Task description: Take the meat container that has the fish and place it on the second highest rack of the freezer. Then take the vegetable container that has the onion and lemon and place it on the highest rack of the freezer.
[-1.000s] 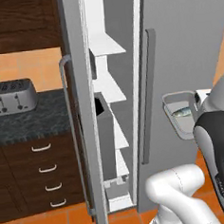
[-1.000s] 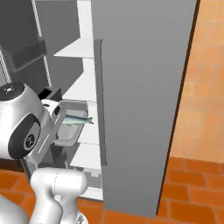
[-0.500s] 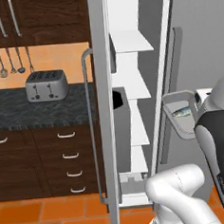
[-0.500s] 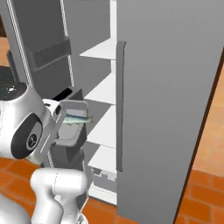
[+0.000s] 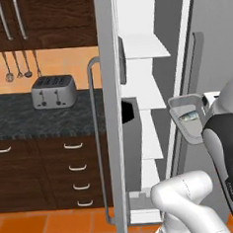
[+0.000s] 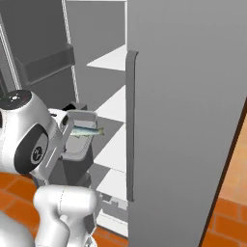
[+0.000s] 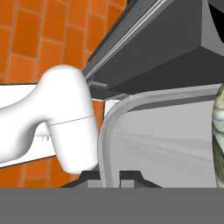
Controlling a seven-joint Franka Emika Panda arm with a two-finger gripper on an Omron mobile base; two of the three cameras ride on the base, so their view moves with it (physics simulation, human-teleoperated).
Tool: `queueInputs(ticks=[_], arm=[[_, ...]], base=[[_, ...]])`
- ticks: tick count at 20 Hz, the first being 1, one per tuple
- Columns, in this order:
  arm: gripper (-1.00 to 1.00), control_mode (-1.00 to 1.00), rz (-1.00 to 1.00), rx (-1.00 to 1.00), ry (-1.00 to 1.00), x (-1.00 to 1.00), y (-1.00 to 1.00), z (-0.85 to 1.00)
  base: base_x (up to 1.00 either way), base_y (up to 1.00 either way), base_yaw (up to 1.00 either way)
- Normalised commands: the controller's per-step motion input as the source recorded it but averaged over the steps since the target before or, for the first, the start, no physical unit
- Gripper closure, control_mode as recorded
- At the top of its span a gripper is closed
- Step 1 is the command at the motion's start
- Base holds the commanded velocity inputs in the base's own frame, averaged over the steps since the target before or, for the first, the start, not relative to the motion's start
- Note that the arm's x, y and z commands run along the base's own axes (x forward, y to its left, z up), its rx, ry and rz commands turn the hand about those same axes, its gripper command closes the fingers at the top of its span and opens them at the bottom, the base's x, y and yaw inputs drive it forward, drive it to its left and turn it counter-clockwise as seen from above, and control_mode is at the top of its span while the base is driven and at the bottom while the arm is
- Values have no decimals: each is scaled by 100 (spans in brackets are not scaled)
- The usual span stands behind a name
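1. The gripper [image 7: 110, 177] is clamped tight on the rim of the meat container [image 7: 166, 144]; in the hand view its two dark tips sit on either side of the tray's curved grey edge.
2. The meat container [image 5: 187, 125] is a small shallow grey plastic tray with rounded corners and a raised lip, held in the air roughly level, with the cameras looking down into it.
3. In it lies the fish [image 6: 87, 130], slim and silvery-grey with a pale yellowish tint, stretched across the width of the tray; in the hand view its mottled greenish flank [image 7: 218, 135] shows at the right edge.
4. In the right base view the meat container [image 6: 77, 135] hangs in front of the open freezer [image 6: 111, 120], near its middle shelves and apart from them.
5. The freezer's white shelves [image 5: 141, 46] are stacked one above the other, with the freezer door [image 5: 113, 109] swung open edge-on and its long grey handle [image 5: 97, 140] showing.
6. Left of the freezer, a silver toaster [image 5: 54, 91] stands on the dark speckled table [image 5: 39, 119], above dark wood drawers [image 5: 53, 173].
7. Utensils [image 5: 18, 67] hang on the orange wall behind the toaster; the floor [image 5: 48, 228] is orange tile.
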Motion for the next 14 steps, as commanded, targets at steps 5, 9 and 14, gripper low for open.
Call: queueInputs(ticks=[5,9,14], arm=[[100,100,0,0,0,0,0,0],[100,100,0,0,0,0,0,0],[100,100,0,0,0,0,0,0]], base=[[30,0,3],[-7,0,5],[-10,-19,10]])
